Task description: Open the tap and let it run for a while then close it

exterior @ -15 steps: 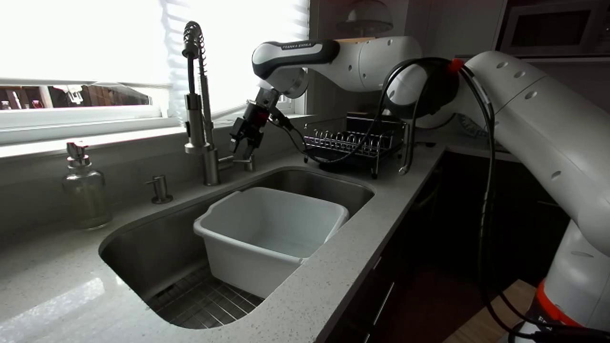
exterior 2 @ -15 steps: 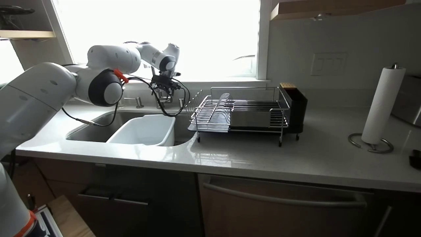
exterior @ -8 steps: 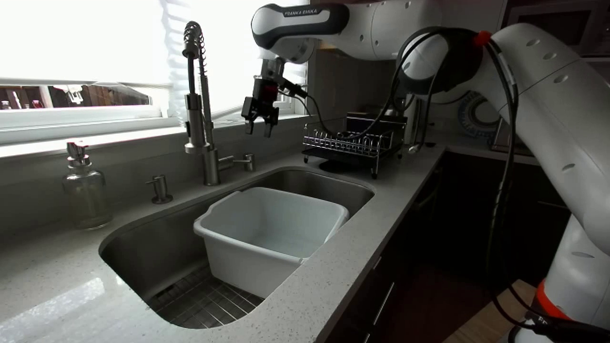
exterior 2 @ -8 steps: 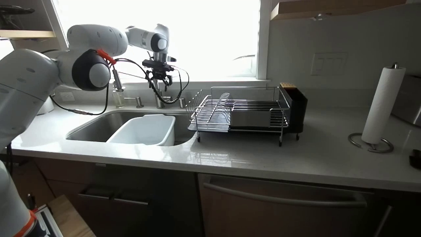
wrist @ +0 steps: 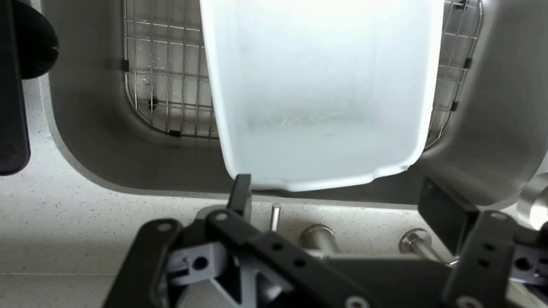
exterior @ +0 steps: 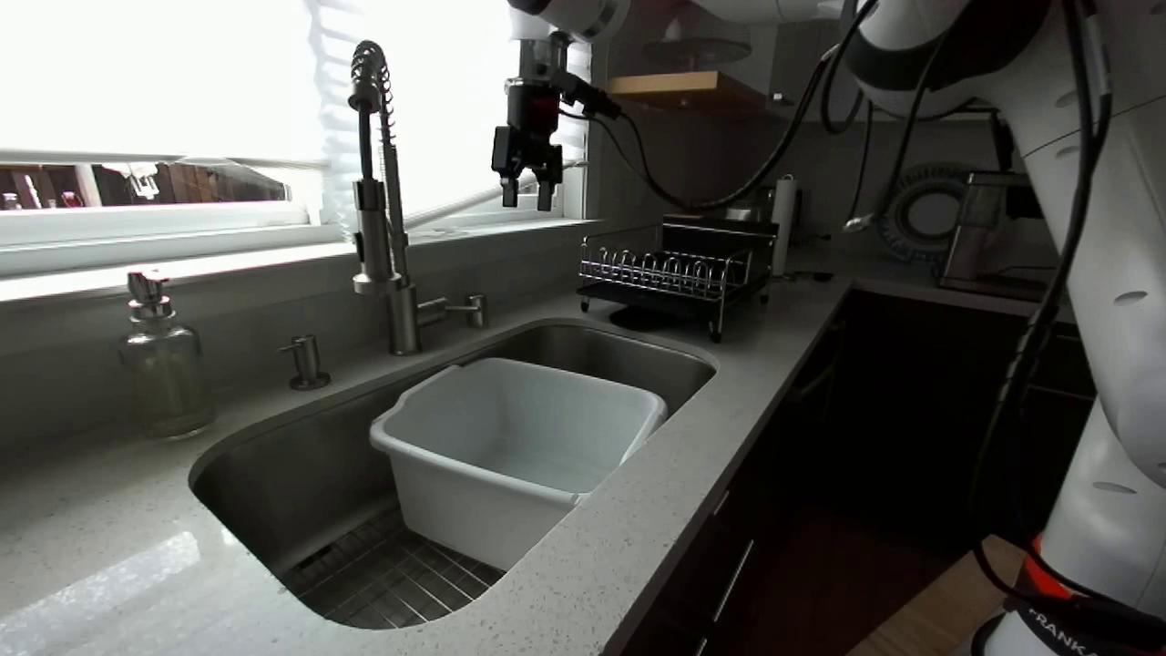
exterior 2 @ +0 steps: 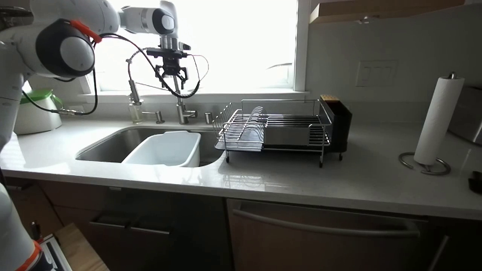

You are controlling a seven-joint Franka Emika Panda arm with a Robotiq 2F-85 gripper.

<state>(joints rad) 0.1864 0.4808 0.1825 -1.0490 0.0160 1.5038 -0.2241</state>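
While the black two-finger gripper [exterior: 527, 194] hangs empty, jaws apart | risk: askew descent could snag tall chrome coiled-spring tap [exterior: 371, 228] | or miss its slim metal lever [wrist: 275, 217]

One robot arm [exterior 2: 90, 15], one two-fingered gripper [exterior: 527, 194]; one spring-neck tap [exterior: 370, 228], one undermount sink [exterior: 301, 474], one white tub [exterior: 455, 497], one dish rack [exterior 2: 287, 135], one paper-towel roll [exterior 2: 438, 120], one green-lidded container [exterior 2: 41, 116], one clear pump bottle [exterior: 166, 383], one deck-mounted pump [exterior: 310, 364], three rocker switches [exterior 2: 375, 74].
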